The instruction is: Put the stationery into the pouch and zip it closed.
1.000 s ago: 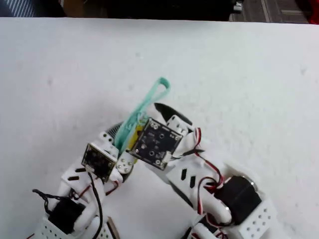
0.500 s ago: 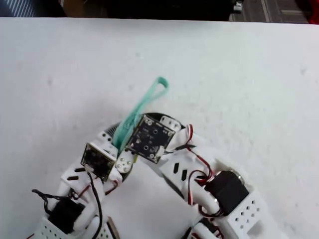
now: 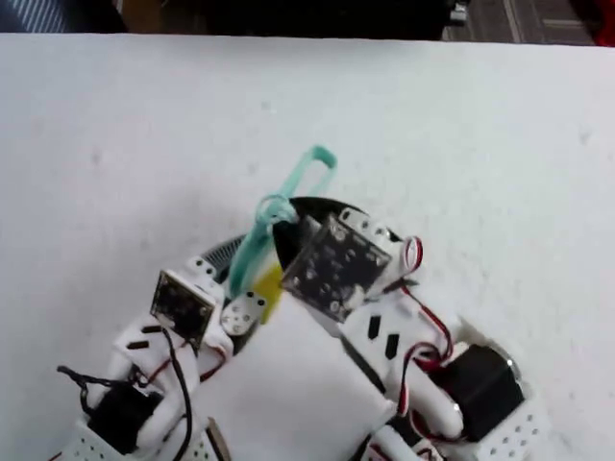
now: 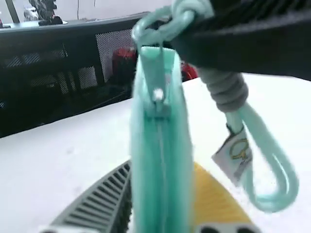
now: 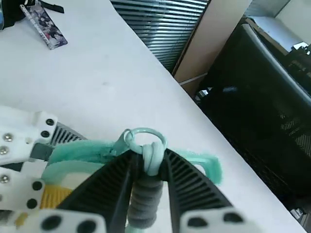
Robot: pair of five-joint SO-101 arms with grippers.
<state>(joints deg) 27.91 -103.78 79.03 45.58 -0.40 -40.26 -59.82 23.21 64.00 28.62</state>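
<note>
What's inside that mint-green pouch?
Its contents are hidden: the pouch looks zipped along its visible edge, and the right tool pinches its cord. Fabric covers anything inside.

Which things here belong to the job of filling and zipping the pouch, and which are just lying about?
Belong to the job: mint-green fabric pouch; its mint-green cord loop at the zip; left hand, clamped on the pouch; right hand, pinching the cord.
Lying about: purple printed flat strip far off on the white table; black mesh chair back.
</note>
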